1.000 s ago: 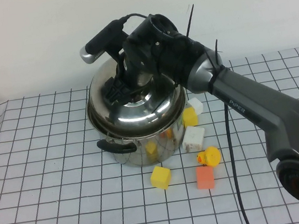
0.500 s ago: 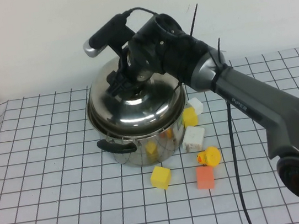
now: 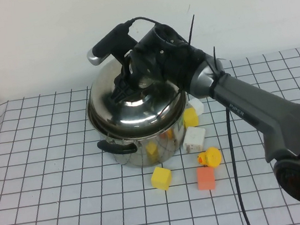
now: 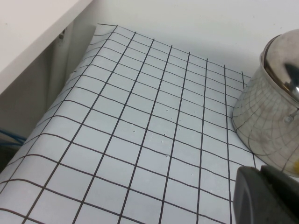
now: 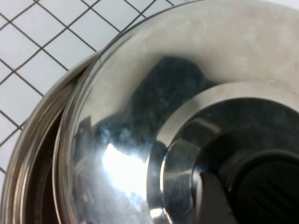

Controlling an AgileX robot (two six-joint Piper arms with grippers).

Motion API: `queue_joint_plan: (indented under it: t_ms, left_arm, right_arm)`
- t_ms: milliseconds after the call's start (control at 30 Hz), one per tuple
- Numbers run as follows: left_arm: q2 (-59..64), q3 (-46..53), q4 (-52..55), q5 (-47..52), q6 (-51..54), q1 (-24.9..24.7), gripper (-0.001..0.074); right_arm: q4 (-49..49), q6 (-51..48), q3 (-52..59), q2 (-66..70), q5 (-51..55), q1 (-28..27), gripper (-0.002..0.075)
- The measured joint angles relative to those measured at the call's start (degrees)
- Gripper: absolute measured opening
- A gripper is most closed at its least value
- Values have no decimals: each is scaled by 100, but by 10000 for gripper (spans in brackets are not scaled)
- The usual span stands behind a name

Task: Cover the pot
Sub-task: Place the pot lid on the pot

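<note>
High view: the shiny round steel pot (image 3: 143, 147) stands upright on the gridded desk (image 3: 47, 177), opening up, black handles (image 3: 113, 147) sideways. A domed steel lid (image 3: 135, 106) rests on it, slightly askew, directly beneath the right gripper (image 3: 125, 85); whether its fingers grip the knob is unclear. Left gripper (image 4: 266, 196): closed, empty.

Right arm stretched toward the surface's far edge — right end effector (image 3: 125, 82) pointing down, fingers parted; left end effector (image 4: 266, 196) out of the high view.
</note>
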Motion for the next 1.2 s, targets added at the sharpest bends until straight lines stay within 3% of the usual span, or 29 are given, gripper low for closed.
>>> queue_joint_plan:
  t_ms: [1200]
  left_arm:
    - [0, 0, 0, 9, -14, 0, -3]
  right_arm:
    - [505, -129, 0, -393, 770, -75, 352]
